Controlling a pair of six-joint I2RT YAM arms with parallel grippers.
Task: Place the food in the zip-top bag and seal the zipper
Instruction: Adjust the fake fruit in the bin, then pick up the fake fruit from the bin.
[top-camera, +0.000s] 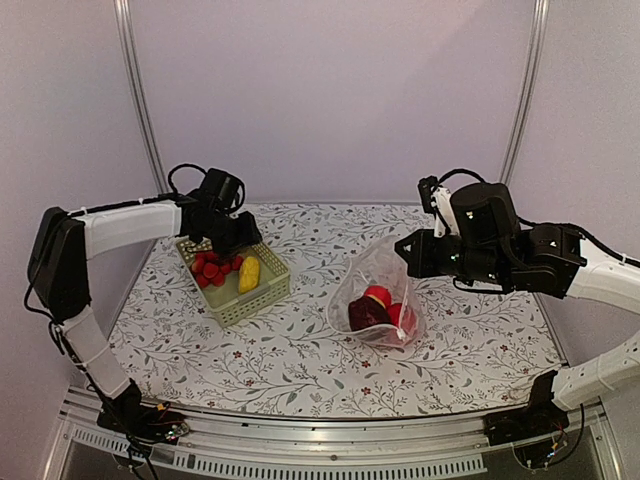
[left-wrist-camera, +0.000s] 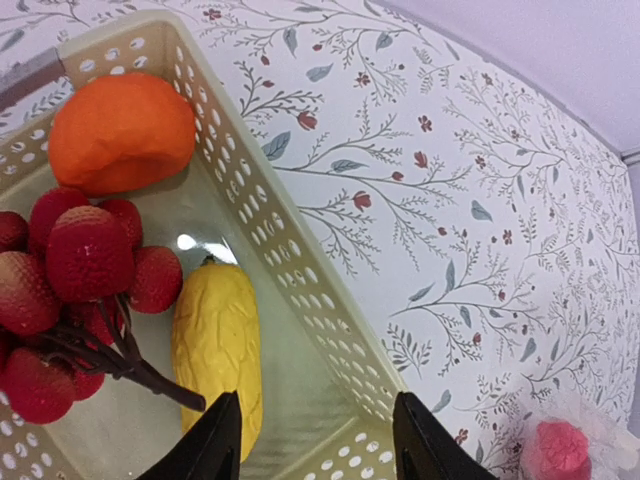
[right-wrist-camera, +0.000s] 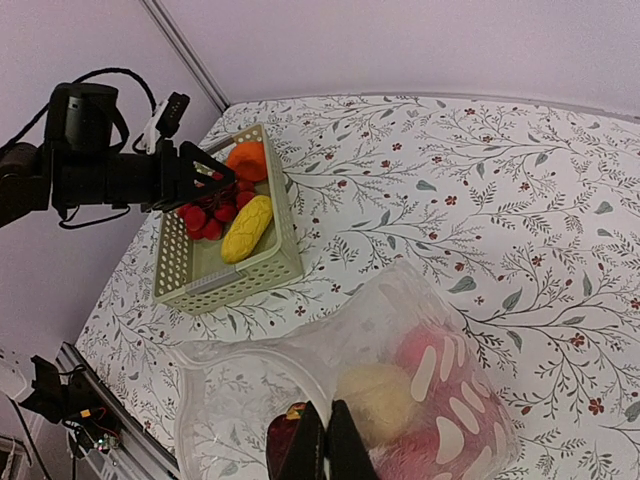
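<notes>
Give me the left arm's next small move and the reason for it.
Probably lower the left pincer, nudged slightly sideways, to straddle the yellow fruit, then close. Its jaws stand open above the basket, with one finger over that fruit's end rather than beside it. The right pincer is shut on the zip-top bag, holding its edge up, so the bag looks ready.

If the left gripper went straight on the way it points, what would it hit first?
Probably the yellow fruit in the basket: the left gripper points down into it, one finger above the fruit, the other over the basket's wall. Depth is unclear, so the wall might come first.
</notes>
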